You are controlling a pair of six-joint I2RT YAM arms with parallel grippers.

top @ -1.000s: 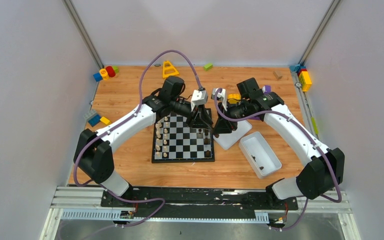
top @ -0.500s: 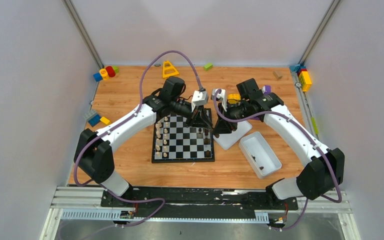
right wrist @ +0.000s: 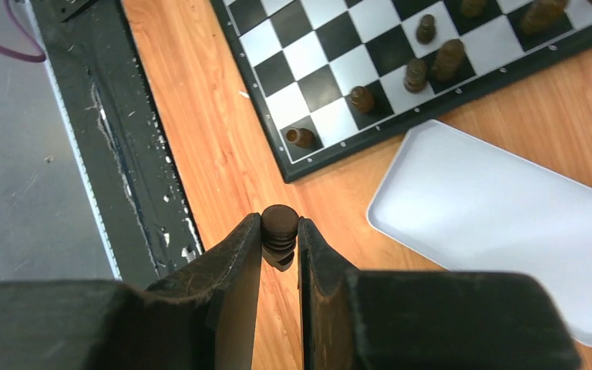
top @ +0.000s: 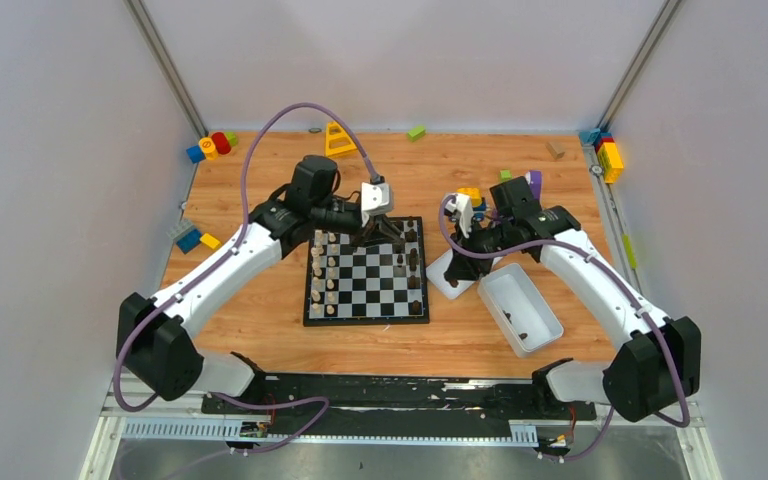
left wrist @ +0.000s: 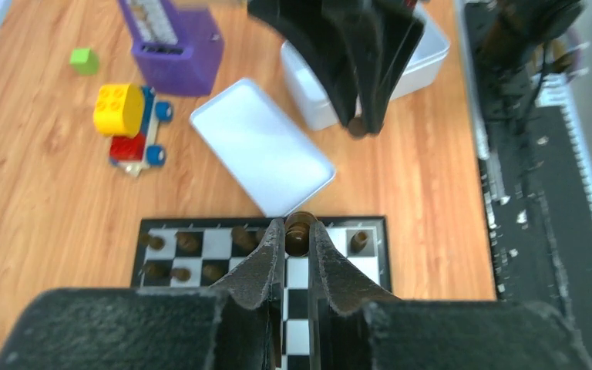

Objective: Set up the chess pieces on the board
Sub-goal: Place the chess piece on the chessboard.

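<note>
While the left gripper [left wrist: 297, 233] hovered over the board [top: 365, 320] near its 1 o'clock corner, jaws drawn narrow on a dark piece [left wrist: 298, 225], the right gripper [right wrist: 280, 235] sat off the board at 3 o'clock, just beside the white lid [top: 465, 285], pinching another dark piece [right wrist: 280, 222] the same way. Cream chessmen [top: 325, 275] stood in two files along the board's 9 o'clock side and dark chessmen [top: 415, 268] along its 3 o'clock side, and a white tray [top: 552, 312] lay at 4 o'clock of the board
</note>
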